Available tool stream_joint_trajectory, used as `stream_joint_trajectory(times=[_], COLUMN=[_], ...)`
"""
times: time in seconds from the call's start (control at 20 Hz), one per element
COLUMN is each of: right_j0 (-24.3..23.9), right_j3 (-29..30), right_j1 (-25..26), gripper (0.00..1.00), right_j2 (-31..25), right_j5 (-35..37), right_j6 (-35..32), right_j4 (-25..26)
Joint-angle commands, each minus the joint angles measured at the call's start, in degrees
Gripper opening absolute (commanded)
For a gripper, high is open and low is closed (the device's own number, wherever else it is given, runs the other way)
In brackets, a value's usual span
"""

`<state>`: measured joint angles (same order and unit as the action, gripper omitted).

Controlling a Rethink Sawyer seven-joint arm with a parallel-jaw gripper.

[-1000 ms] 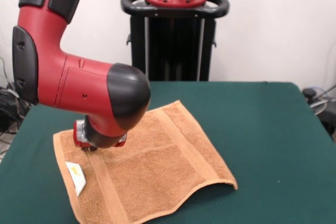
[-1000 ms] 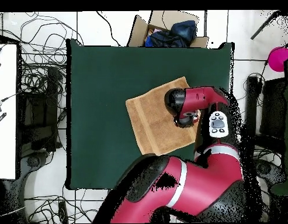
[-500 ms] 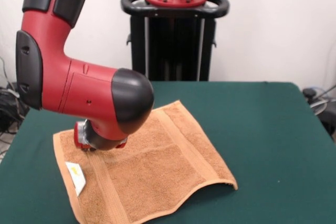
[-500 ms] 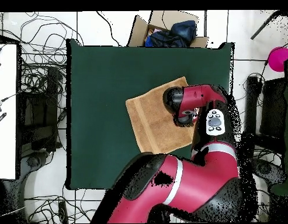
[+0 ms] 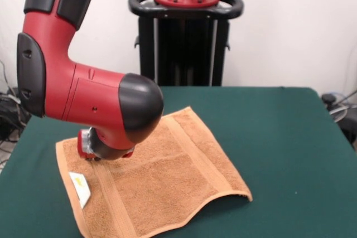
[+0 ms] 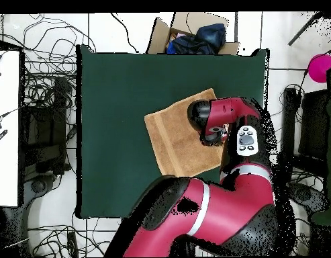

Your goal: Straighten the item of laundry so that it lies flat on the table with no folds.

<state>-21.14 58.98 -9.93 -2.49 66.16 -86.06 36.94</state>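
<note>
The orange-tan terry towel [image 5: 162,182] lies on the dark green felt tabletop [image 5: 290,154] (one corner lifted); the end effector [image 5: 92,157] seems to touch it, grip state unclear.

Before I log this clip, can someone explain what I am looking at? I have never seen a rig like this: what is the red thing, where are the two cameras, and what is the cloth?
The red and black machine is a robot arm mounted on a pedestal. One picture is taken from across the table, facing the robot; the other looks straight down from above. On the green table lies an orange-tan towel with a small white tag. It is mostly spread out, but the front view shows its near edge lifted in a wave, so it is not quite flat. The arm's gripper is down at the towel near one end. The arm's bulk hides its tips, so whether it holds the cloth cannot be told.
</note>
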Motion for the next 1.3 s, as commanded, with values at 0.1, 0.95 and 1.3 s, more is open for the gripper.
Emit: stream_joint_trajectory(times=[0.1,0.95,1.3], right_j0=[-0.4,-0.5,-0.9], right_j3=[-1.8,-4.0,-4.0], right_j1=[5.7,6.7,6.2], gripper=[0.0,0.0,0.0], right_j2=[2.6,2.9,2.6], right_j5=[-2.0,-1.6,-1.0], right_j6=[5.1,6.2,7.2], right_j4=[7.8,10.7,11.8])
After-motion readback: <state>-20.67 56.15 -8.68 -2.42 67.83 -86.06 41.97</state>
